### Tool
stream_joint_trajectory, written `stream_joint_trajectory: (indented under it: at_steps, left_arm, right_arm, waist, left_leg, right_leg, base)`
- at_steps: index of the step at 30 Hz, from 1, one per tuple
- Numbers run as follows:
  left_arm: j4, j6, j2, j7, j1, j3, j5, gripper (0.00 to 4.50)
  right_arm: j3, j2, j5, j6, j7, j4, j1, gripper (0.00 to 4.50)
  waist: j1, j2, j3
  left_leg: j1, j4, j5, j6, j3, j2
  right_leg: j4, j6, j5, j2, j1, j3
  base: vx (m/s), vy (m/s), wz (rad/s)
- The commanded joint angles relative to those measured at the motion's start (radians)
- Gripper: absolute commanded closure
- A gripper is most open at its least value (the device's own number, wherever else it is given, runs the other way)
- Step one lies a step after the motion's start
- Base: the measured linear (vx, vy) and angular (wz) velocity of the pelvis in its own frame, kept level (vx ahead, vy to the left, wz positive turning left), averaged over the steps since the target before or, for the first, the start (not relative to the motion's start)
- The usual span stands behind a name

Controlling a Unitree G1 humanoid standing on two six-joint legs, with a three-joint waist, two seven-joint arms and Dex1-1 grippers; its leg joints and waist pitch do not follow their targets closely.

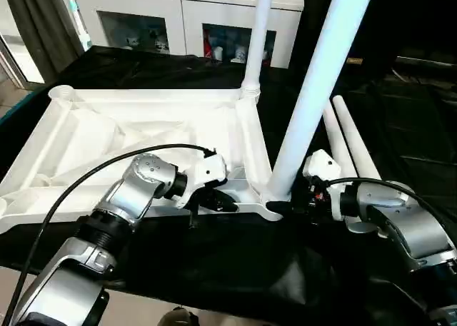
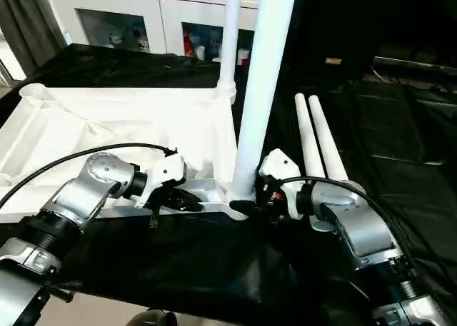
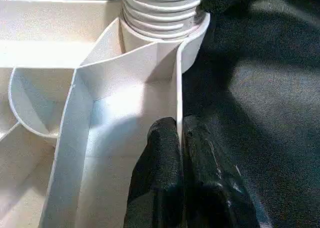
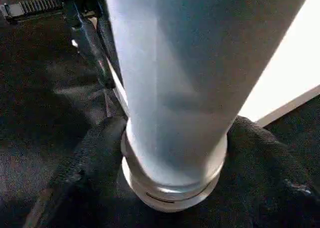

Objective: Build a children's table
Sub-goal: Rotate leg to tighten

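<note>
Leg (image 1: 314, 90) upright in near-right socket of tabletop (image 1: 143, 126), lower centre of frame, long axis vertical. Right claw (image 1: 289, 207) at leg base, fingers straddling it, grip unclear. Left claw (image 3: 180, 153) pinched tight on tabletop rim.

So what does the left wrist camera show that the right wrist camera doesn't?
Left wrist view: the left gripper pinched shut on the tabletop's thin side wall, plus inner ribs and the leg's threaded end seated in the corner socket.
Right wrist view: the leg's smooth tube close up, with the right gripper's fingers on either side of its base.
Both: that near-corner leg and black cloth.
</note>
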Motion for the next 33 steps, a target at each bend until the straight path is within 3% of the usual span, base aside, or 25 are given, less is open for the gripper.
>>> stream_joint_trajectory:
  at_steps: [1,6,11,15,17,18,19,23,26,27,33]
  left_arm:
    - [-0.035,0.004,-0.003,-0.016,0.001,-0.016,-0.006,4.5]
    - [-0.036,0.004,0.0,-0.012,0.006,-0.014,-0.005,4.5]
    - [-0.005,0.012,-0.021,0.068,-0.001,0.009,0.009,4.5]
    - [0.101,0.052,-0.101,0.283,-0.047,0.065,0.03,4.5]
    - [0.117,0.058,-0.114,0.316,-0.055,0.072,0.035,4.5]
    - [0.156,0.075,-0.147,0.395,-0.075,0.092,0.037,4.5]
    - [0.187,0.1,-0.18,0.458,-0.093,0.112,0.031,4.5]
    - [0.286,0.145,-0.283,0.633,-0.148,0.137,0.033,4.5]
    - [0.321,0.127,-0.314,0.67,-0.164,0.121,0.053,4.5]
    - [0.321,0.127,-0.314,0.67,-0.164,0.121,0.053,4.5]
    - [0.365,0.1,-0.335,0.675,-0.185,0.11,0.075,4.5]
  right_arm:
    - [0.009,-0.006,0.008,0.011,0.008,-0.029,0.003,1.63]
    - [0.014,-0.004,0.01,0.016,0.014,-0.03,0.007,1.77]
    - [-0.014,0.057,-0.015,-0.012,-0.09,0.034,0.001,1.78]
    - [-0.095,0.203,-0.037,-0.004,-0.354,0.186,-0.031,1.78]
    - [-0.109,0.227,-0.038,0.001,-0.395,0.209,-0.036,1.78]
    - [-0.138,0.278,-0.039,0.011,-0.492,0.256,-0.051,1.78]
    - [-0.159,0.322,-0.044,0.011,-0.58,0.3,-0.066,1.78]
    - [-0.173,0.438,-0.091,-0.012,-0.829,0.444,-0.128,1.78]
    - [-0.166,0.482,-0.087,-0.052,-0.815,0.463,-0.147,1.78]
    - [-0.166,0.482,-0.087,-0.052,-0.815,0.463,-0.147,1.24]
    - [-0.155,0.499,-0.105,-0.109,-0.781,0.485,-0.177,0.72]
  waist:
    - [0.001,-0.007,-0.075]
    - [0.001,-0.008,-0.076]
    - [-0.003,-0.007,-0.076]
    - [-0.013,-0.007,-0.073]
    - [-0.017,-0.007,-0.073]
    - [-0.018,-0.004,-0.072]
    - [-0.017,-0.005,-0.073]
    - [-0.023,-0.001,-0.071]
    - [-0.021,0.0,-0.071]
    - [-0.021,-0.002,-0.07]
    - [-0.028,-0.003,-0.068]
  left_leg:
    - [0.027,-0.066,-0.156,0.051,-0.034,0.071]
    - [0.026,-0.065,-0.147,0.055,-0.034,0.071]
    - [0.028,-0.065,-0.163,0.043,-0.033,0.07]
    - [0.032,-0.068,-0.22,0.001,-0.037,0.065]
    - [0.032,-0.071,-0.237,-0.012,-0.04,0.065]
    - [0.035,-0.071,-0.239,-0.012,-0.037,0.065]
    - [0.034,-0.072,-0.243,-0.016,-0.04,0.065]
    - [0.04,-0.073,-0.28,-0.039,-0.044,0.061]
    - [0.044,-0.077,-0.294,-0.034,-0.041,0.064]
    - [0.04,-0.077,-0.291,-0.026,-0.041,0.062]
    - [0.035,-0.082,-0.312,-0.019,-0.045,0.062]
  right_leg:
    - [-0.065,-0.243,-0.135,-0.1,0.046,0.05]
    - [-0.064,-0.243,-0.132,-0.1,0.047,0.049]
    - [-0.068,-0.244,-0.155,-0.1,0.043,0.05]
    - [-0.082,-0.223,-0.277,-0.103,0.042,0.048]
    - [-0.085,-0.205,-0.312,-0.103,0.043,0.047]
    - [-0.087,-0.203,-0.303,-0.1,0.035,0.05]
    - [-0.086,-0.204,-0.296,-0.102,0.039,0.049]
    - [-0.096,-0.191,-0.374,-0.105,0.033,0.047]
    - [-0.096,-0.179,-0.325,-0.099,0.032,0.05]
    - [-0.097,-0.179,-0.313,-0.101,0.035,0.051]
    - [-0.1,-0.165,-0.36,-0.103,0.038,0.049]
  base:
    - [0.0,0.0,0.0]
    - [0.0,0.0,0.0]
    - [0.0,0.0,0.0]
    - [0.0,0.0,0.0]
    - [0.0,0.0,0.0]
    - [0.0,0.0,0.0]
    - [0.0,0.0,0.0]
    - [0.0,0.0,0.0]
    - [0.0,0.0,0.0]
    - [0.0,0.0,0.0]
    - [0.0,0.0,0.0]
